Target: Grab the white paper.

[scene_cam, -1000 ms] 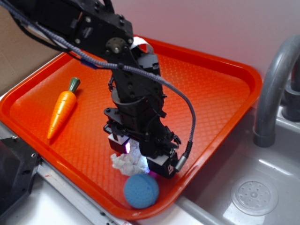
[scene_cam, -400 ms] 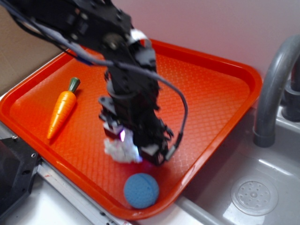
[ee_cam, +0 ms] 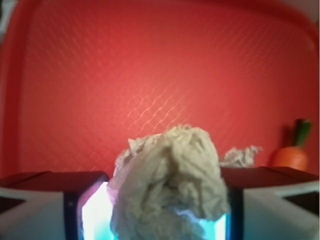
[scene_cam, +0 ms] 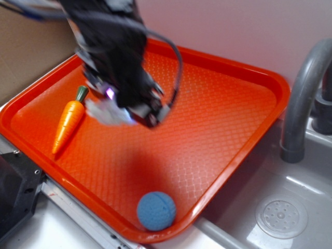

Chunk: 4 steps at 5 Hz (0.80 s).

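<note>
— Above the tray (scene_cam: 249, 98), what is gripped by the hand (scene_cam: 122, 111)?
— The paper (ee_cam: 167, 185) — it is pinched between both fingers, closed against its sides, and held clear of the tray floor.
— And what is seen nearby?
— A carrot (scene_cam: 69, 120) lies just left of it; a ball (scene_cam: 156, 210) sits well apart, at the near rim.

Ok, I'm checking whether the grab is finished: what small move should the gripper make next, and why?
Probably just hold the grip and stop rising. The gripper is shut on the white paper, which hangs clear above the orange tray, away from the carrot and blue ball. Opening would likely drop it.
</note>
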Motion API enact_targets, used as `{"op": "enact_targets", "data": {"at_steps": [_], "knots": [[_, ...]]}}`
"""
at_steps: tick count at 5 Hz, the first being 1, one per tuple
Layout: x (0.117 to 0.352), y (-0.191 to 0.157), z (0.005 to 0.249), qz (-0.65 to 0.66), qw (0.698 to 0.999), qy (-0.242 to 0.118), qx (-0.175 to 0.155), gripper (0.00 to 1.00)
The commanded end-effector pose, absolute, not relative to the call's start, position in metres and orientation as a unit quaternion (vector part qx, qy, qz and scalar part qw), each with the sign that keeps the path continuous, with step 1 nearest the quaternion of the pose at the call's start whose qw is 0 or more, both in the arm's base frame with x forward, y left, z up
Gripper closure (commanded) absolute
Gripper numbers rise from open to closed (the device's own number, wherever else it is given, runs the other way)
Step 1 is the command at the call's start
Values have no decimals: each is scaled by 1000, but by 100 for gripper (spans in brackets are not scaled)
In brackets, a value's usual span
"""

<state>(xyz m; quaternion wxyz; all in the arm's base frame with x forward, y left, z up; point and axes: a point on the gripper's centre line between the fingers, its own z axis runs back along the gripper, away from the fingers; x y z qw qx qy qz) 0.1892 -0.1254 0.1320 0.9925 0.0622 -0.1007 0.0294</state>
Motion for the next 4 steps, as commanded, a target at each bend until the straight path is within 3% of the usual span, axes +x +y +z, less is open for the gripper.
{"op": "enact_targets", "data": {"at_steps": [1, 4], "knots": [[190, -66, 212, 141, 980, -140, -7, 100], [197, -49, 214, 156, 981, -109, -36, 100]]}}
